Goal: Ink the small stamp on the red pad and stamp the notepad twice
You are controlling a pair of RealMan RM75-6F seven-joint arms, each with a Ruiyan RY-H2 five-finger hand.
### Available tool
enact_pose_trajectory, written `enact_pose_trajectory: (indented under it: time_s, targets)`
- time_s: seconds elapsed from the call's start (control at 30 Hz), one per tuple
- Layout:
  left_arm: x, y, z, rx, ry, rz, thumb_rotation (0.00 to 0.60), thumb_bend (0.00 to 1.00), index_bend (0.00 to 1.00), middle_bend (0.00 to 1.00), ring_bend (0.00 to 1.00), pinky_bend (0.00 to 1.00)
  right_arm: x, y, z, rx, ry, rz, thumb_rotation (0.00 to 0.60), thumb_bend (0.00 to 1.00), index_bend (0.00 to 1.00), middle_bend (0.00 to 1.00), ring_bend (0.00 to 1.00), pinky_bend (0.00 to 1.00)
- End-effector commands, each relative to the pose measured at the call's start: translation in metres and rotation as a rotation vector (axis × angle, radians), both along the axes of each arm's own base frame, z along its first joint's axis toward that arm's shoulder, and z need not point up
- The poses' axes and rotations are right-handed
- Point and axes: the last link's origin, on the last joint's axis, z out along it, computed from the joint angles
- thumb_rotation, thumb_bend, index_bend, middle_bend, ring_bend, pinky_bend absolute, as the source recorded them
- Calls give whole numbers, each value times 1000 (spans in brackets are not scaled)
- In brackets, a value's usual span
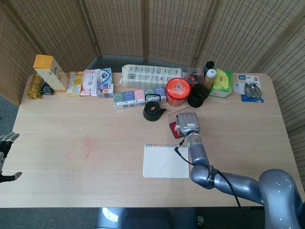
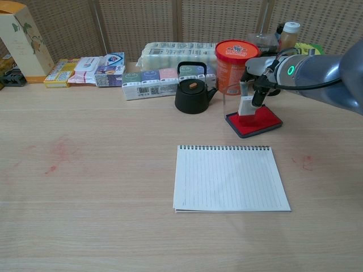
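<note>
My right hand [image 2: 261, 76] [image 1: 187, 123] holds the small white stamp [image 2: 247, 109] by its top. The stamp's red base is just over the left part of the red ink pad [image 2: 262, 119]. The pad's clear lid [image 2: 233, 97] stands upright behind it. In the head view the hand covers most of the pad [image 1: 173, 128] and hides the stamp. The white lined notepad [image 2: 229, 178] [image 1: 165, 161] lies flat in front of the pad, with blank pages. My left hand [image 1: 5, 152] shows at the far left edge of the head view, off the table, fingers apart and holding nothing.
A black teapot [image 2: 193, 90] stands left of the pad. An orange tub [image 2: 236, 59], a black mesh cup [image 2: 273, 72] and several boxes [image 2: 164, 79] line the back of the table. Faint red smudges [image 2: 57, 153] mark the wood at left and at right [image 2: 303, 162].
</note>
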Motion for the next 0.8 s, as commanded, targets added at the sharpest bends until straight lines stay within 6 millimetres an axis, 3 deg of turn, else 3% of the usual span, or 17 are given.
enact_pose_trajectory:
  time_s: [0.03,0.8]
  targets:
    - [0,0,-1,-2,1,2,600,0,0,0,0,3,0,-1,-3,4,0,-2,600,484,543,932,1000,1000]
    - [-5,6,-5,-13,9,30,600,0,0,0,0,3,-16,-6,-20,38,-15,-33,600,484,546,931,1000,1000]
